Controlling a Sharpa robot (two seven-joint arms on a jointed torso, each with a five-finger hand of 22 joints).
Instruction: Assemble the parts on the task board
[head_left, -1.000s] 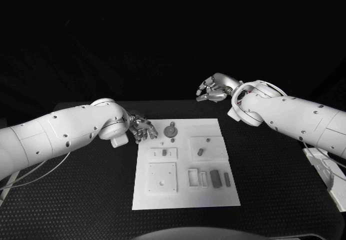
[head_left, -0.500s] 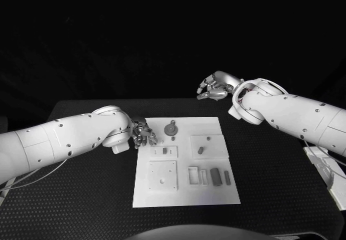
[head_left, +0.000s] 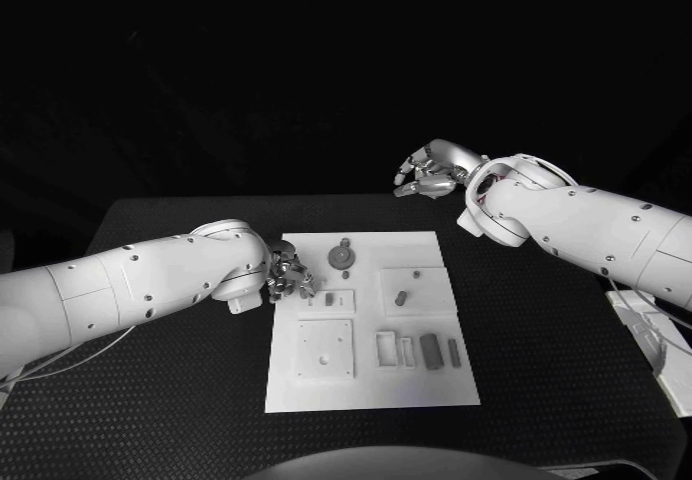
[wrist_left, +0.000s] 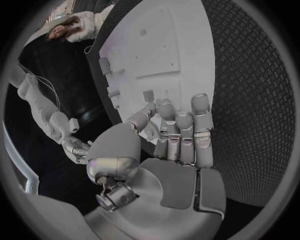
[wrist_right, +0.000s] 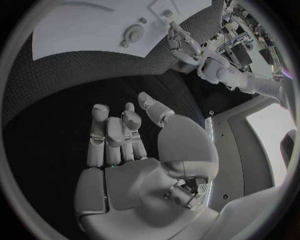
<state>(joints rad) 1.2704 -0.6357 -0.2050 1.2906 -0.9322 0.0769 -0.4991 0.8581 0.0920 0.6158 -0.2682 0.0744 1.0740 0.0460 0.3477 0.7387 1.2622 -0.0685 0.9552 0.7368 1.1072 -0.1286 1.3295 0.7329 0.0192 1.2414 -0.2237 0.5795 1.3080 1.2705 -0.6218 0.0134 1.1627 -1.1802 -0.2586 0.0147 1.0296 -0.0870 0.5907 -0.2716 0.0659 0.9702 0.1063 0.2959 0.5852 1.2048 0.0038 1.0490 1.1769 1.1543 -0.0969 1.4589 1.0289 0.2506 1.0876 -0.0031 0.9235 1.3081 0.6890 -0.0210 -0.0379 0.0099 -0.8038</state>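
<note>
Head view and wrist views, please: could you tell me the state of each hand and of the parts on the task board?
Left hand: fingers closed, most likely on a small part, at the task board's left edge.
Right hand: empty, fingers loosely curled, raised beyond the board's far end.
Task board: flat on the table.
Round part: lying on the board, untouched.
Bar parts: lying side by side, untouched.

I look for words, numbers and signs, but I cannot read any. My task board (head_left: 369, 330) is plain white with no writing that I can make out. The small parts (head_left: 430, 352) on it are too tiny for me to see any marks.
</note>
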